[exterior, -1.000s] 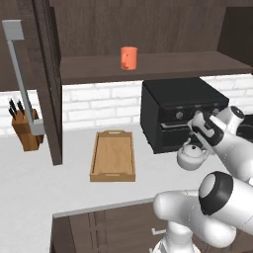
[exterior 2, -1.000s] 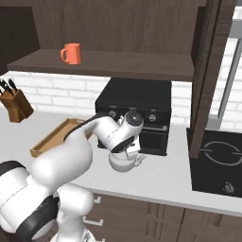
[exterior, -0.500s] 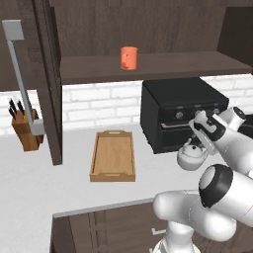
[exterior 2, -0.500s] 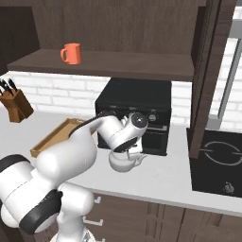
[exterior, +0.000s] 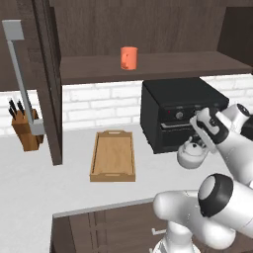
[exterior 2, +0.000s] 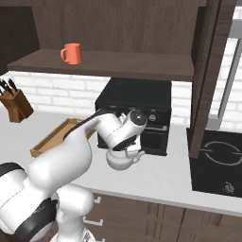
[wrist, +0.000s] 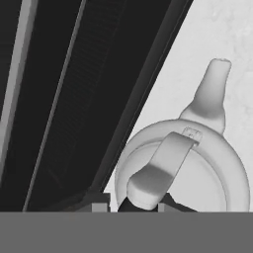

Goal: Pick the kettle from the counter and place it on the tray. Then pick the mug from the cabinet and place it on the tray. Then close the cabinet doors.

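gripper [wrist: 144,203] low centre of hand view | jaws narrowed astride kettle [wrist: 185,163] handle, apparently gripping | handle arch runs toward spout, upper right

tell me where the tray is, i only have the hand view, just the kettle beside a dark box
observer: the tray lies on the counter, left of the oven, nothing in it
operator: mug out yet
observer: no, the mug stands on the cabinet shelf above the tray
operator: doors
observer: both open, the left door stands beside the tray, the right door past the oven
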Robot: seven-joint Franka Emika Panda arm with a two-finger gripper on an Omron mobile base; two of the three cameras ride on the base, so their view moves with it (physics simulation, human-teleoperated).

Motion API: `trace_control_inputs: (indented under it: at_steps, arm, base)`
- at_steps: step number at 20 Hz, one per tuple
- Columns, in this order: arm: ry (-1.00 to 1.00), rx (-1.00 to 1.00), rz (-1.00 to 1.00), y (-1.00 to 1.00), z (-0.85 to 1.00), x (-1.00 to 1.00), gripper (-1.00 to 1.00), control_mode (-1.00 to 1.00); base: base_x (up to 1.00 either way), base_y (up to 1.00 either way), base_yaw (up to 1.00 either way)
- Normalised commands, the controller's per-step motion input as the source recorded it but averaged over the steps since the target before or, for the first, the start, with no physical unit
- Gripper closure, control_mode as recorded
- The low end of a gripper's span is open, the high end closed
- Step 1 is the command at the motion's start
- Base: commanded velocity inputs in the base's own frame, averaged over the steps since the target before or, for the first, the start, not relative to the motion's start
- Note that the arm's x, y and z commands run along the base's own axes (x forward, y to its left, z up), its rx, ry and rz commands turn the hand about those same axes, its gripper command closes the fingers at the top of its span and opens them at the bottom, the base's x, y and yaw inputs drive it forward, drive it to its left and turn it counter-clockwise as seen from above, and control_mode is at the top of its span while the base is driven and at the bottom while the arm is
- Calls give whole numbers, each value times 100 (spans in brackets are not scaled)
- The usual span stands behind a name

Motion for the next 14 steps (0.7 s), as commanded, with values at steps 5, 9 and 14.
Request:
trace_control_inputs:
  at_steps: [5,9,14]
  arm:
    - [0,-1,2,74,53,-4,100,-100]
    - [0,-3,0,100,36,-1,100,-100]
    - [1,-8,0,100,23,-14,100,-100]
  base:
    - [0,0,0]
    - [0,0,0]
    - [0,0,0]
